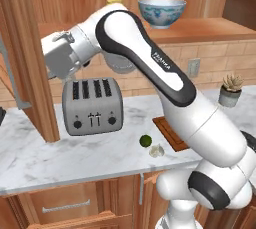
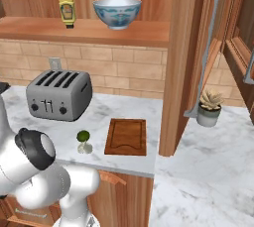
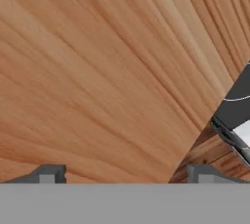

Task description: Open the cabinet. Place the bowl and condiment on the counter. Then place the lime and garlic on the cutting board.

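The cabinet [image 2: 181, 62] stands open, its shelf holding the bowl [image 2: 117, 12] with the condiment [image 2: 67, 12] at its nine o'clock. On the counter [image 2: 208, 151], the cutting board [image 2: 126, 136] lies bare; lime [image 2: 83, 136] and garlic [image 2: 85, 147] touch at its nine o'clock. The gripper [image 3: 124, 174], fingers spread wide and empty, faces close wood.

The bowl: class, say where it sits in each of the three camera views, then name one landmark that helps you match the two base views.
Left base view: the bowl stands top centre-right on the cabinet shelf, above the arm.
Right base view: the bowl stands top centre on the shelf, right of the yellow condiment.
Hand view: not in it; wood grain close up.
Shared landmark: the toaster on the counter, below the shelf.
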Motion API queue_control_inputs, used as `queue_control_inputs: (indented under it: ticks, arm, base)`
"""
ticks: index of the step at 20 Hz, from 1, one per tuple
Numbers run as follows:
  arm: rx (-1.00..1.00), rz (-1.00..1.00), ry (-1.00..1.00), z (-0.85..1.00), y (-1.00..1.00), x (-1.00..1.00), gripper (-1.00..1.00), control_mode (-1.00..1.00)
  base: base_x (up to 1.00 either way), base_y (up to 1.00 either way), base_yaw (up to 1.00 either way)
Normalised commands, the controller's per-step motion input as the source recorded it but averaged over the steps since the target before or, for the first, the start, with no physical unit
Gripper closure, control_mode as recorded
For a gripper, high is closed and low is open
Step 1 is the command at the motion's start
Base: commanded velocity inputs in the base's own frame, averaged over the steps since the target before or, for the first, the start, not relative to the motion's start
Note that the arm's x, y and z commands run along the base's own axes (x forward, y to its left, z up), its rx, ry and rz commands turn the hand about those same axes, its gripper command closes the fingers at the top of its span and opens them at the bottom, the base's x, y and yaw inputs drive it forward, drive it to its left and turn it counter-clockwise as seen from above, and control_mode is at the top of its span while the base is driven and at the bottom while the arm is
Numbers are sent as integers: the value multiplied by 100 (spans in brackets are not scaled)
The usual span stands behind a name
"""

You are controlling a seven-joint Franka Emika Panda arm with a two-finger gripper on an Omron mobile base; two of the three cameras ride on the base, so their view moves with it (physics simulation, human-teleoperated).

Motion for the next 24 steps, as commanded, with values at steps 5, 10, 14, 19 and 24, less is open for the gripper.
queue_control_inputs:
  ticks: [5, 10, 14, 19, 24]
  arm:
    - [2, -10, 0, 0, -74, 34, -100, -100]
    - [-1, -6, -15, 0, -98, 46, -100, -100]
    - [-12, -26, -36, 1, -48, 54, -100, -100]
    - [-22, -46, -28, 8, -5, 67, -100, -100]
    - [-23, -52, -10, 26, -20, 62, -100, -100]
  base:
    - [0, 0, 0]
    - [0, 0, 0]
    - [0, 0, 0]
    - [0, 0, 0]
    - [0, 0, 0]
